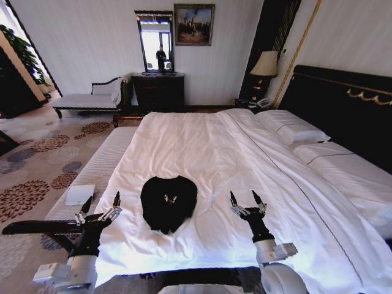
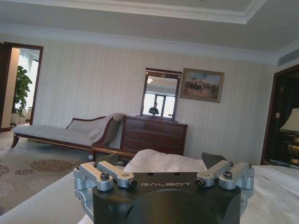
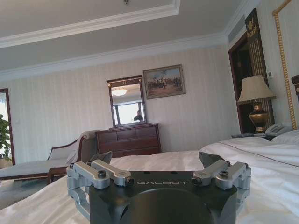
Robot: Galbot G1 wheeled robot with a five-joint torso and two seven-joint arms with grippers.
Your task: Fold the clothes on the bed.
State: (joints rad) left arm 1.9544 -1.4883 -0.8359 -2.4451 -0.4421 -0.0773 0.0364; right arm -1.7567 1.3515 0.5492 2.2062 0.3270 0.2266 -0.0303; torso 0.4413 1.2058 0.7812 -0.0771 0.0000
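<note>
Here, one black T-shirt lies spread out flat on the white duvet of the bed, near the foot end and between the two grippers, touching neither. The left gripper hangs over the bed's left foot corner, its fingers spread wide and holding nothing. The right gripper hangs just to the right of the shirt, fingers likewise wide apart and empty. Two white pillows rest against the dark headboard. A pale striped bench stands along the bed's left side, with one white sheet of paper lying on it.
</note>
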